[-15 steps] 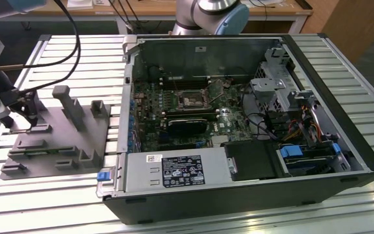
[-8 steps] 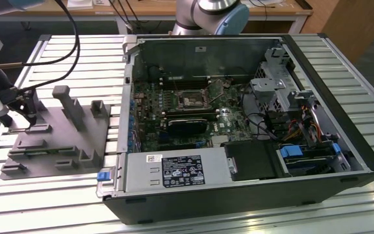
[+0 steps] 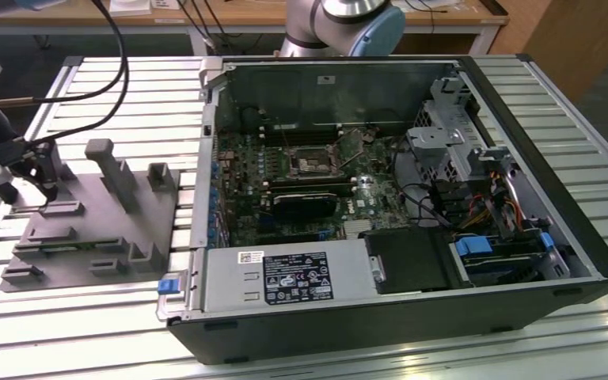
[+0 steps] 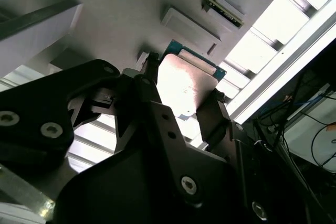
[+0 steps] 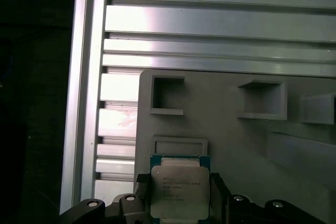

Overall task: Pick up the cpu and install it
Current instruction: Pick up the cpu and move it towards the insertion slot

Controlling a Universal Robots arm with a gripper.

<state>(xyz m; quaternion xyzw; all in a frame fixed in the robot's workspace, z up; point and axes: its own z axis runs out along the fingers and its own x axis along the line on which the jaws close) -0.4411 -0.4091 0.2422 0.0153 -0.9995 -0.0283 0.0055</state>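
- The gripper (image 4: 181, 100) is clenched on the cpu (image 4: 184, 82), one dark finger tight against each of two opposite edges.
- In the second wrist view the fingers (image 4: 149, 85) flank the chip, and its silver top catches a strong glare.
- In the first wrist view the cpu (image 5: 180, 190) sits square between the fingers (image 5: 218, 192), with its thin green edge showing along the far side.
- It overlaps the raised rim of a shallow recess (image 5: 179, 145) in the grey fixture (image 5: 236, 140). Whether it touches the fixture or sits clear of it, I cannot tell.
- Two open square pockets show further along the fixture in the same view, and the slatted table (image 5: 184, 24) runs bright beyond it.
- In the exterior view the gripper (image 3: 38, 176) hangs at the exterior view's left, over the left end of the fixture (image 3: 93, 229). The chip itself is too small to pick out there.
- The open case (image 3: 389, 332) lies flat on the table (image 3: 104, 87), just to the exterior view's right of the fixture.
- Inside the case, the motherboard (image 3: 246, 182) faces up.
- The socket (image 3: 313, 164) and its metal frame sit near the middle of the board, well apart from the gripper and the chip.
- The arm (image 3: 347, 20) has its base at the far side of the table, behind the case.
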